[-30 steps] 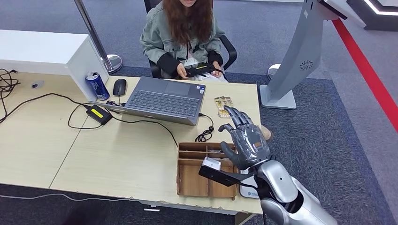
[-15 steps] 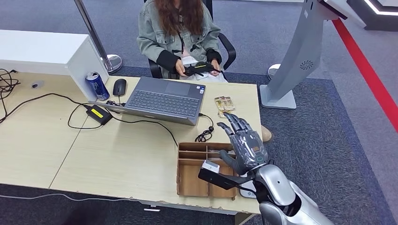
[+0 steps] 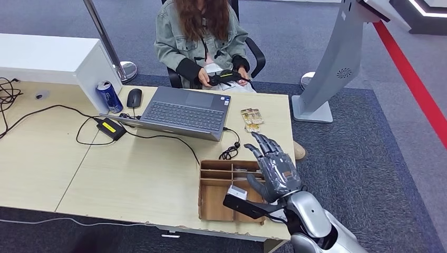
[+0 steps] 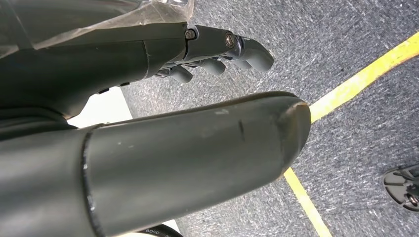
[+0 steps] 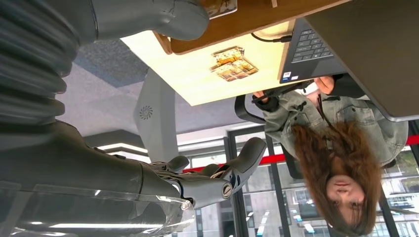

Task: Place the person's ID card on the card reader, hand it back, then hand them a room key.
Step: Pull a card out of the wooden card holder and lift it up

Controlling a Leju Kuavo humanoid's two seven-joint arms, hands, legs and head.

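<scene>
Two cards [image 3: 251, 119] lie lengthwise pointing toward the person [image 3: 203, 37]; right hand [image 3: 275, 169] spread, holding nothing

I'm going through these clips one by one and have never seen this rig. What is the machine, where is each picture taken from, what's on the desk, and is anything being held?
It is a humanoid robot with two silver arms. The head view looks down from high on its body. There the right robot hand hovers, fingers spread and empty, above a wooden tray at the near edge of the desk. Also on the desk: a laptop, a mouse, a can, cables, and cards near the far edge.

The other two pictures come from wrist cameras and appear turned. The left robot hand hangs over the carpet, holding nothing. The seated person holds a dark device.
</scene>
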